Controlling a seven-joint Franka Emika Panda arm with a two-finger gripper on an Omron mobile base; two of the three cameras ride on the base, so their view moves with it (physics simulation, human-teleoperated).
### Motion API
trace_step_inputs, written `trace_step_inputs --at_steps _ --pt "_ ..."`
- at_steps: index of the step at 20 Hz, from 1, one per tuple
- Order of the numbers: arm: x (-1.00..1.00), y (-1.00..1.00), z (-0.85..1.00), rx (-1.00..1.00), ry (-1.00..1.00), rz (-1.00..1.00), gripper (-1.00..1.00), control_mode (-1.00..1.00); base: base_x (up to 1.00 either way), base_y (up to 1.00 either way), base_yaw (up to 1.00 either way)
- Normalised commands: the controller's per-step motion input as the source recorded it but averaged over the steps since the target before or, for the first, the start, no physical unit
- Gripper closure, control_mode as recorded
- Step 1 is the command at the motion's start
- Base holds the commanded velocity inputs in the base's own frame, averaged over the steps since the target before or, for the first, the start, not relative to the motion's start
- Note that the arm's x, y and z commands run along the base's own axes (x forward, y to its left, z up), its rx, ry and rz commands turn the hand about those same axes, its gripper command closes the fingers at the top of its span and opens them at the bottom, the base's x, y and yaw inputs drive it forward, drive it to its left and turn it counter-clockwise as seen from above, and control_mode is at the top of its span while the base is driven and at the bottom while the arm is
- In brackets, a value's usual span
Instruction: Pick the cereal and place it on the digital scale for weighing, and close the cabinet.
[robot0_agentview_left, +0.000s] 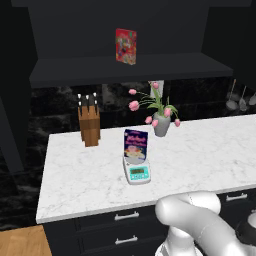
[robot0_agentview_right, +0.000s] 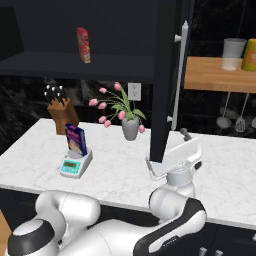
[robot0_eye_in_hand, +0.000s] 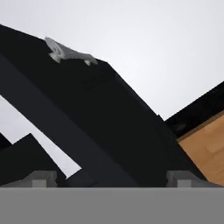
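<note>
The gripper (robot0_agentview_right: 172, 159), jaws spread and empty, sits at the bottom edge of the open cabinet door (robot0_agentview_right: 167, 80). Farther along the tabletop (robot0_agentview_left: 210, 150), the cereal (robot0_agentview_left: 135, 145) already stands on the digital scale (robot0_agentview_left: 137, 171) (closing the cabinet remains).

The counter (robot0_agentview_left: 210, 145) looks like polished white marble with faint grey veins. The cabinet (robot0_agentview_right: 167, 75) is matt black, smooth, with a bright metal bar handle (robot0_agentview_right: 180, 75). The cereal (robot0_agentview_left: 136, 145) is printed dark-blue cardboard, the red cereal box (robot0_agentview_left: 126, 46) likewise cardboard. The scale (robot0_agentview_left: 137, 171) seems light-grey plastic with a silvery metal platform (its display panel is teal). The knife block (robot0_agentview_left: 89, 126) is plain brown wood. The vase (robot0_agentview_left: 161, 125) looks smooth, grey and glazed. The backsplash (robot0_agentview_left: 55, 110) is glossy black stone.
</note>
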Motion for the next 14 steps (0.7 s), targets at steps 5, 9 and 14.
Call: trace_step_inputs --at_steps 5,9,14 --pt "-0.10 -0.36 -0.22 -0.02 0.19 0.00 -1.00 -1.00 0.00 0.00 0.00" --pt "-0.11 -0.54 0.03 0.00 0.09 0.00 -1.00 -1.00 0.00 0.00 0.00" --pt "-0.11 -0.39 0.66 0.00 0.20 0.00 -1.00 -1.00 0.00 0.00 0.00"
